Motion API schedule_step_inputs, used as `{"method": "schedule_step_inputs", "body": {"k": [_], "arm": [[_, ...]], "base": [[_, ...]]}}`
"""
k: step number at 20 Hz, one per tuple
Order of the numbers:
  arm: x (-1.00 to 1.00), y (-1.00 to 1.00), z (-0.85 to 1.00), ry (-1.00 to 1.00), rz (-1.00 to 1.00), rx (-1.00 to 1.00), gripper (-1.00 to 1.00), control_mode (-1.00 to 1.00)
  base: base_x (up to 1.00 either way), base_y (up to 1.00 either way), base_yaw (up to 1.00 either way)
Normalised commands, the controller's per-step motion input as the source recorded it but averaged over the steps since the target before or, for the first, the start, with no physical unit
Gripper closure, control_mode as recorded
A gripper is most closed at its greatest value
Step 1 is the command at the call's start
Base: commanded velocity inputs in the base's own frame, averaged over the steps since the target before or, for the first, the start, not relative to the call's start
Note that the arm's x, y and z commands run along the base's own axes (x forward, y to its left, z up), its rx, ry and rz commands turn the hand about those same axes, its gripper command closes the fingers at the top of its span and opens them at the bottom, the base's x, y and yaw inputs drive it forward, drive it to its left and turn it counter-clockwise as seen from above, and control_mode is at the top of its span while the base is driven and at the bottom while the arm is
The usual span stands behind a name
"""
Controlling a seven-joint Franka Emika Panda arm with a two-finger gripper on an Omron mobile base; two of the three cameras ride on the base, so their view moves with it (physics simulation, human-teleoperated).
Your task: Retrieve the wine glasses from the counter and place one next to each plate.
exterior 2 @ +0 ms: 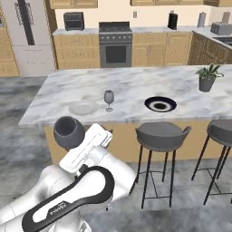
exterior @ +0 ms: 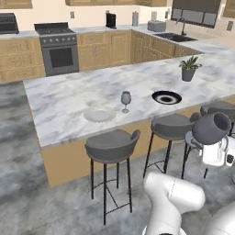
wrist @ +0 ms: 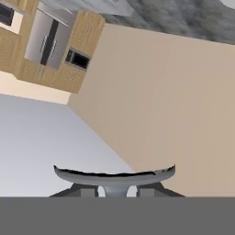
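My gripper point(exterior: 214, 146) is shut on the stem of a smoky-grey wine glass point(exterior: 211, 128), held on its side in front of the island, above the stools. The right base view has that glass's dark bowl point(exterior 2: 69, 132) left of the gripper point(exterior 2: 87, 136). In the hand view its round foot point(wrist: 114, 176) lies across the gripper point(wrist: 114, 191). A second wine glass point(exterior: 125, 100) point(exterior 2: 108, 99) stands upright on the island, just right of the white plate point(exterior: 99, 114) point(exterior 2: 83, 108). The dark plate point(exterior: 166, 97) point(exterior 2: 160, 104) lies further right, with no glass beside it. The counter is in view, along the back wall.
Grey stools point(exterior: 112, 147) point(exterior: 172, 126) point(exterior 2: 161, 135) line the near side of the marble island point(exterior: 64, 98). A potted plant point(exterior: 188, 69) point(exterior 2: 208, 78) stands on its right part. A stove point(exterior: 58, 48) and wooden cabinets run along the back wall.
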Motion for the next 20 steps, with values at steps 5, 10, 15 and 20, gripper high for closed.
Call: {"method": "schedule_step_inputs", "body": {"k": [5,10,15,20], "arm": [[0.0,0.0,0.0,0.0,0.0,0.0,1.0,1.0],[0.0,0.0,0.0,0.0,0.0,0.0,1.0,1.0],[0.0,0.0,0.0,0.0,0.0,0.0,1.0,1.0],[0.0,0.0,0.0,0.0,0.0,0.0,1.0,1.0]], "base": [[0.0,-1.0,0.26],[0.13,-1.0,0.22],[0.41,-0.89,0.17],[0.75,-0.12,0.02]]}}
